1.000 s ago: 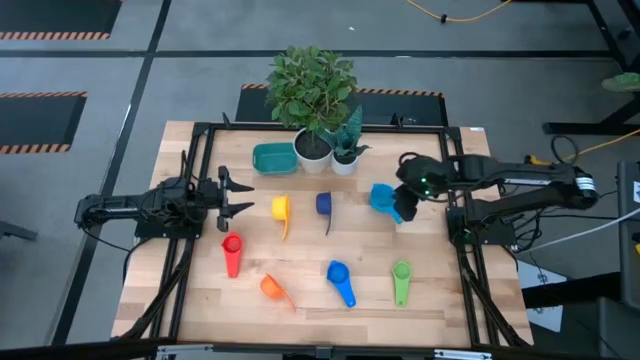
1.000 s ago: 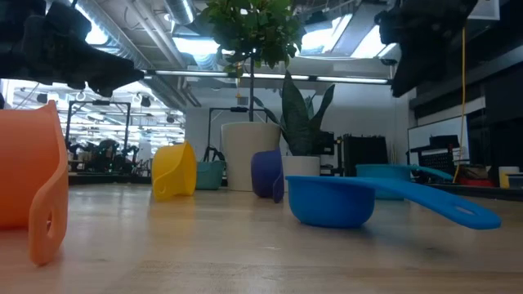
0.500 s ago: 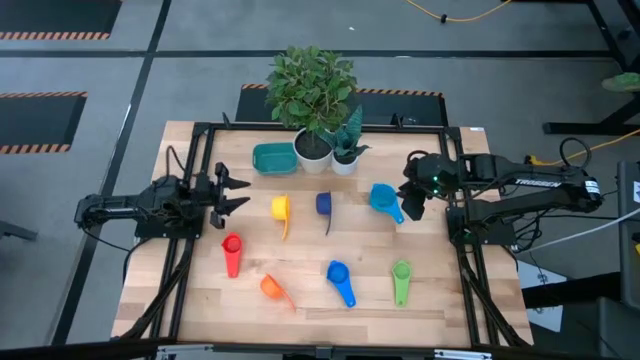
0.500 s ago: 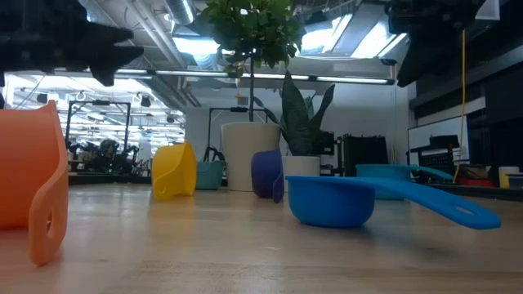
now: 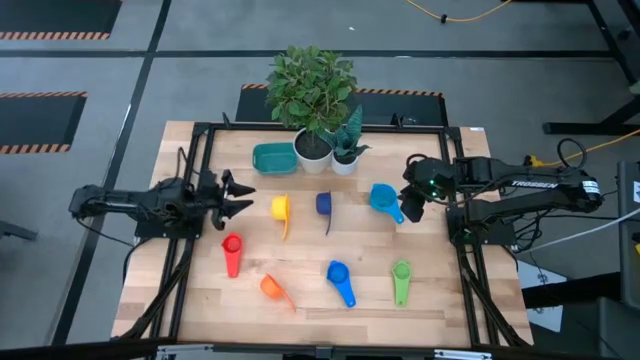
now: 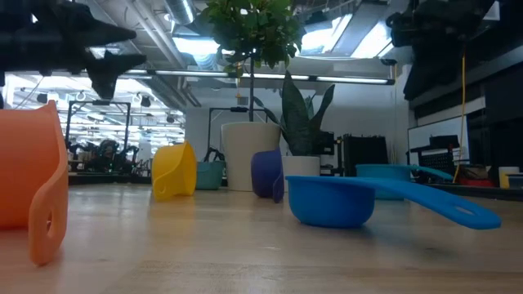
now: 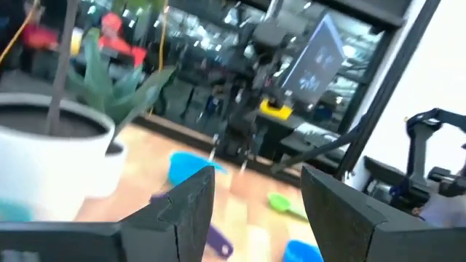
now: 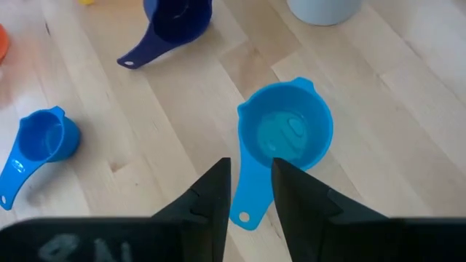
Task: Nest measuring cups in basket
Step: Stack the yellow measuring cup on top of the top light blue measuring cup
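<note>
Past your left gripper [image 7: 251, 211], fingers spread apart, you see a white pot [image 7: 54, 156], a light blue cup [image 7: 189, 166], a green cup [image 7: 285, 204] and the other arm [image 7: 247, 109].

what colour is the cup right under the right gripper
Light blue; the light blue measuring cup shows best in the right wrist view, below the right gripper.

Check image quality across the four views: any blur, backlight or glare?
Left wrist view: motion-blurred throughout, the light blue cup and white pot smeared. Low view: bright ceiling lights behind turn both arms into silhouettes, and the near orange cup is soft. Right wrist view: sharp, the light blue cup crisp below the right hand. High view: even light, no glare on the table.
</note>
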